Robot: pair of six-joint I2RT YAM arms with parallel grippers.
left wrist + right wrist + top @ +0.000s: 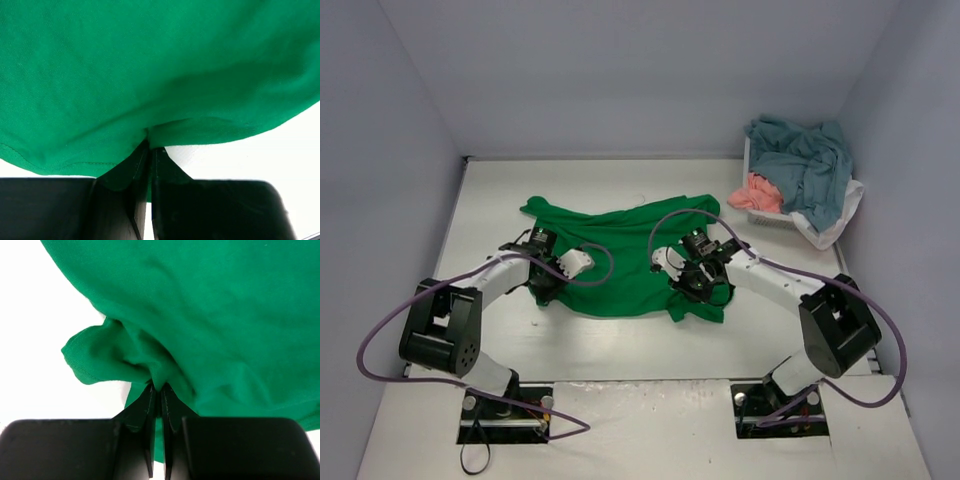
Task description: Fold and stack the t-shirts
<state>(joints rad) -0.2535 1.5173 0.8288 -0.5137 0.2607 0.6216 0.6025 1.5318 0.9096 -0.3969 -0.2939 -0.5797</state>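
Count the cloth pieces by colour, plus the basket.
green t-shirt: 1, on the table
teal cloth: 1 heap in the basket, may be more than one piece
pink cloth: 1
white cloth: 1, over the basket's edge
basket: 1
Total: 5 (4 cloth pieces, 1 basket)

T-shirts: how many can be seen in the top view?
3: green t-shirt spread on the table, teal t-shirt and pink t-shirt in the basket; others may be hidden.

A robotics lab test cell: a plain white table (620,360) boxed in by bare pale walls (620,70) ahead of and beside the bolted left arm (440,325) and right arm (835,335), purple cables (365,345) looping from both.
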